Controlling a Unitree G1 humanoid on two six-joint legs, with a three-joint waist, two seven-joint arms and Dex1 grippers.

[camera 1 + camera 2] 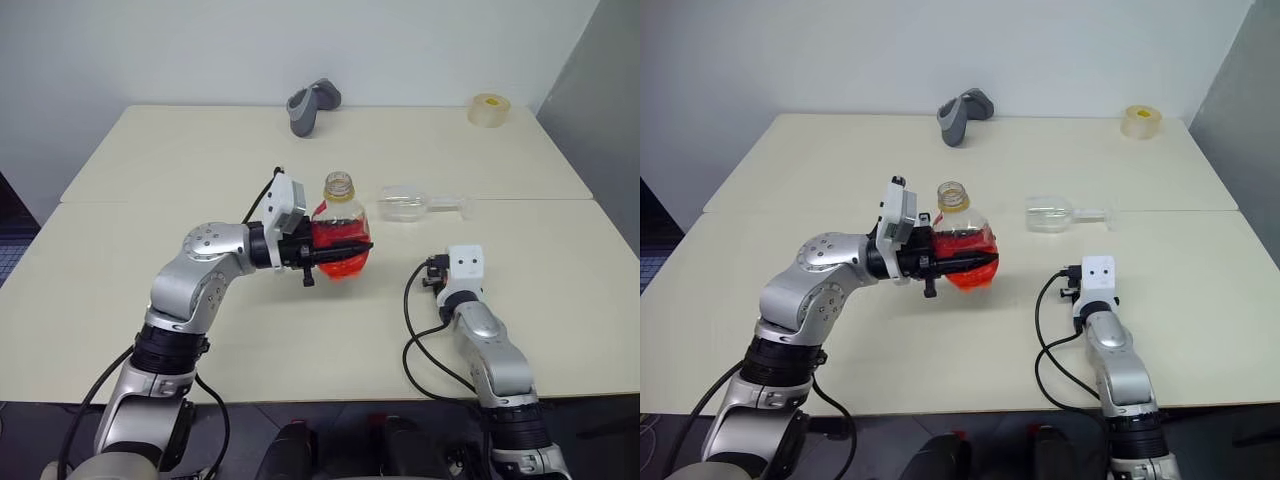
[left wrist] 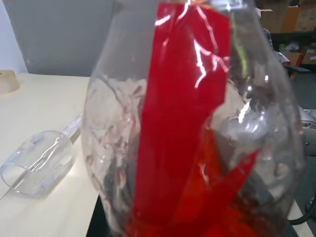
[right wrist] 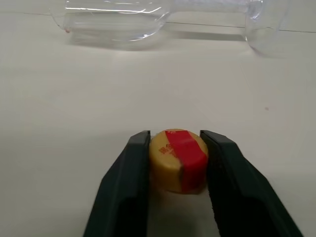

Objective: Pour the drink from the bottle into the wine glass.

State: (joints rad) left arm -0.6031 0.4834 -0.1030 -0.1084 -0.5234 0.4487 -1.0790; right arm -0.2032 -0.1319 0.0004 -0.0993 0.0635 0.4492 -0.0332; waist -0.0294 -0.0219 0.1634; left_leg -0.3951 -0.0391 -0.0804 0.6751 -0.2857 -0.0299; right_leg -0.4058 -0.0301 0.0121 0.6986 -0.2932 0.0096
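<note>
Left claw [image 1: 335,249] is clamped round the belly of the bottle [image 1: 340,235], held upright above the worktop [image 1: 150,160] near its middle, neck uncapped, drink [image 1: 343,256] filling the lower body. Wine glass [image 1: 415,203] lies on its side just beyond and toward the right edge, long axis running across the worktop, mouth facing the bottle, foot pointing right.

Right claw [image 3: 175,163] sits low on the worktop, fingers [image 3: 126,185] apart but flanking the yellow cap [image 3: 178,159]; whether they press it I cannot tell.

Judgement: the right arm is nearer the glass, which must stand upright before pouring.
</note>
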